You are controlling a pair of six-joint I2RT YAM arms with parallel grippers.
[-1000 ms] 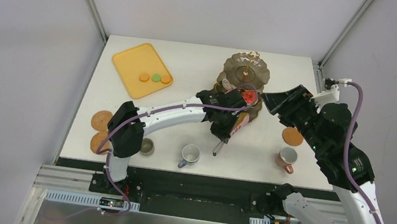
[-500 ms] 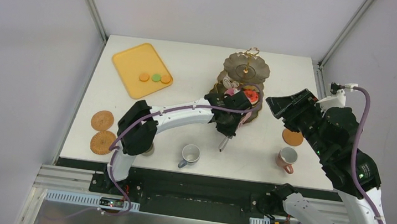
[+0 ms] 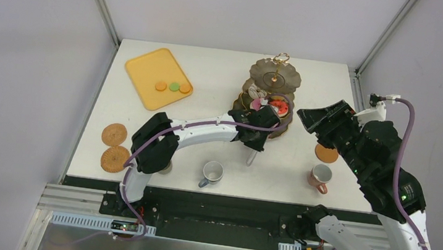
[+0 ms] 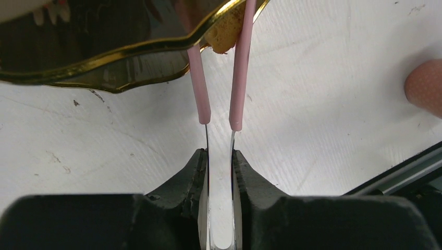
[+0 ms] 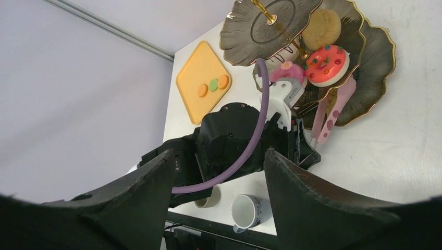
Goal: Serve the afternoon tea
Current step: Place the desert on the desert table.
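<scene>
Two tongs arms, clamped in the left gripper, run straight ahead — straddling a small cake; the right gripper gapes.

**Tea stand seen between a gripper's spread fingers**

The right gripper, its jaws wide and empty, faces the three-tier stand, which carries a red doughnut, a pink doughnut and a small cake. Pink tongs reach from the left gripper over the bottom tier's rim. Orange macarons flank a green macaron on the yellow tray. A grey-blue mug stands on the desk.
</scene>
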